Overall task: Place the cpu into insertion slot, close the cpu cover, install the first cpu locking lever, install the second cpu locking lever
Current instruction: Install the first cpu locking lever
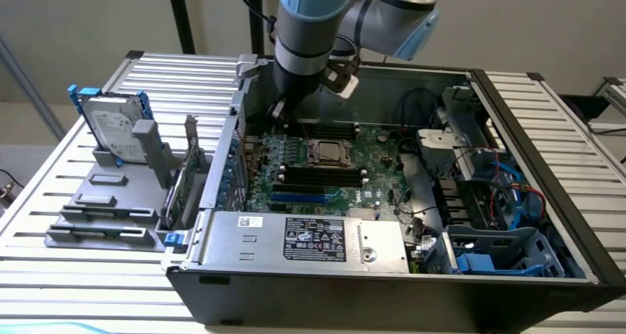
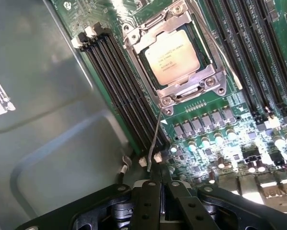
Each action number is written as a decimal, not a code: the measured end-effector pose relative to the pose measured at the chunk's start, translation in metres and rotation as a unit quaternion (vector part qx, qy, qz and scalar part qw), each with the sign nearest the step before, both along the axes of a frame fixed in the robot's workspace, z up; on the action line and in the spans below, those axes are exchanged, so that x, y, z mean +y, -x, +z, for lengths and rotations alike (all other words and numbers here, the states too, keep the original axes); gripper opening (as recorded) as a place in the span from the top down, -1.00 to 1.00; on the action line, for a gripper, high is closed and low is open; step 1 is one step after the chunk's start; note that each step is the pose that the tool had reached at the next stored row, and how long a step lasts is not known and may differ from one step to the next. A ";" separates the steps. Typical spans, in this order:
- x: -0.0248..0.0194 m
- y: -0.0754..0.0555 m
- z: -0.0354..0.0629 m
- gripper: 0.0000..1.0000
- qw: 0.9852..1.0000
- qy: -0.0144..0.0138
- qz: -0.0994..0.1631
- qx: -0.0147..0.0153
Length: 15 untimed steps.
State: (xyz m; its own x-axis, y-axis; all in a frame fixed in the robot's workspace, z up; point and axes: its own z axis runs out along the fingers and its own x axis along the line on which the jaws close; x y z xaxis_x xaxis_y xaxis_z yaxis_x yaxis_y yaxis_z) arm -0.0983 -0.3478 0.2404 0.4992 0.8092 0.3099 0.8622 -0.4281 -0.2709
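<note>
1. Pincer [image 2: 156,184] pressed together, just at the exterior view's left of the insertion slot [image 1: 328,152].
2. Locking lever [image 2: 155,139]: thin rod, long axis running from pincer to slot corner; whether it is gripped is uncertain.
3. cpu [image 2: 174,56] seated in slot, cpu cover [image 2: 191,88] down.

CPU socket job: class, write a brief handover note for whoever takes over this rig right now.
Gripper: shut, at the free end of a raised locking lever; grip unconfirmed.
Cpu: seated in the insertion slot.
Cpu cover: closed over it.
Done: cpu placed, cover shut.
Left: levers; this one stands unlatched.
</note>
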 end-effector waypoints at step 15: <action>0.0000 -0.038 -0.0007 0.79 1.000 -0.011 -0.016 -0.003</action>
